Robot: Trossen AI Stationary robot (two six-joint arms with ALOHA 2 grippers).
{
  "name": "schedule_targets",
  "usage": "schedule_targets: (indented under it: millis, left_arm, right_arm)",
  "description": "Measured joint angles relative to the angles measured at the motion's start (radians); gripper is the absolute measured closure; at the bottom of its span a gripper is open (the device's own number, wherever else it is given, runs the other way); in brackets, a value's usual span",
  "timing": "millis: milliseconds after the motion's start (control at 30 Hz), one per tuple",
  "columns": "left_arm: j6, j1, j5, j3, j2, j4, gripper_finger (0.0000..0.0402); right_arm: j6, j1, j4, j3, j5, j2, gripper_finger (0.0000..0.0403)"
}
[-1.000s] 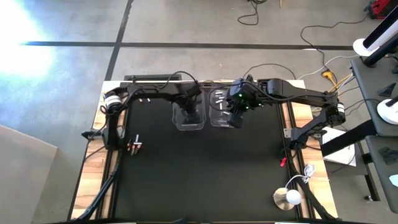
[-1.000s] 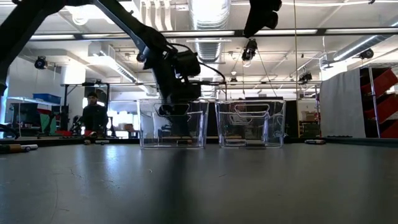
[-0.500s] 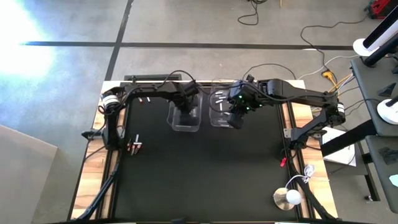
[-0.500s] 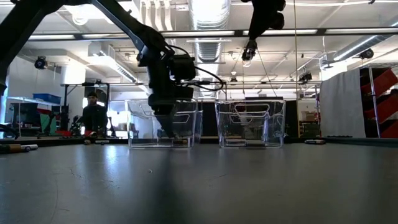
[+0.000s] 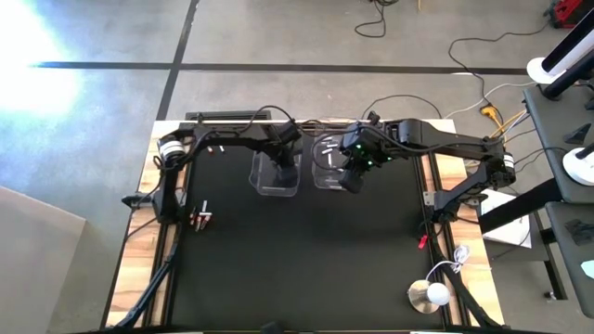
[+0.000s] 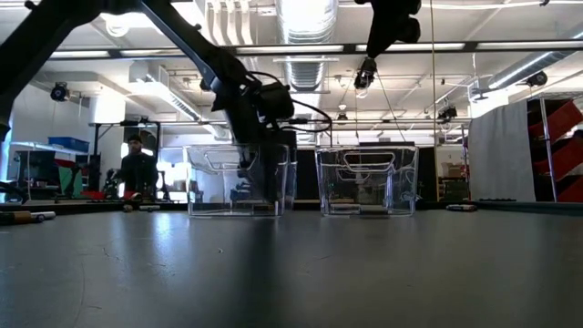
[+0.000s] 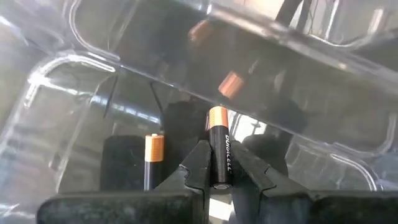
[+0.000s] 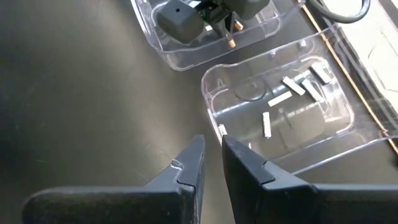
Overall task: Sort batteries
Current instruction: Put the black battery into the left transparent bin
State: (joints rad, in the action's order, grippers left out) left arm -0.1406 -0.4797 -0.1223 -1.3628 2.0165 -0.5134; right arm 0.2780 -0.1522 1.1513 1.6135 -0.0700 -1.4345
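Left pincer (image 7: 219, 180), inside the left clear bin (image 5: 275, 173), grips a copper-topped battery (image 7: 219, 147), apparently for release there; right pincer (image 8: 210, 163), nearly shut and empty, hovers over the neighbouring bin (image 8: 280, 112) of silvery batteries (image 8: 266, 124).

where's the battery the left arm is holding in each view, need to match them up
High view: not discernible; the left tool hides it inside the left clear bin.
Low view: not discernible behind the bin wall.
Left wrist view: copper-topped black battery clamped between the fingers, centre.
Right wrist view: small copper tip under the left tool, inside the farther bin.
Shared landmark: the left clear bin.
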Motion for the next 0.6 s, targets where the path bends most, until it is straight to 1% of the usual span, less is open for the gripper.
schedule_targets:
  millis: [133,233,300,500,600]
  left_arm:
    - [0.095,-0.007,-0.002,0.0,0.005,0.022,0.0379]
    - [0.159,-0.02,-0.045,-0.008,0.005,0.024,0.0379]
    - [0.181,-0.026,-0.072,-0.015,0.005,0.025,0.0379]
    - [0.19,-0.039,-0.082,-0.018,0.005,0.016,0.0379]
    - [0.231,-0.064,-0.083,-0.018,0.003,0.016,0.0379]
  right_arm:
    - [0.011,0.004,0.0,0.0,0.0,0.0,0.0354]
    - [0.011,0.004,0.0,0.0,0.0,0.0,0.0359]
    - [0.011,0.004,-0.002,0.0,0.0,0.0,0.036]
    - [0.057,0.009,-0.005,-0.004,-0.001,0.0,0.036]
    - [0.075,0.023,-0.004,-0.017,-0.001,-0.001,0.0359]
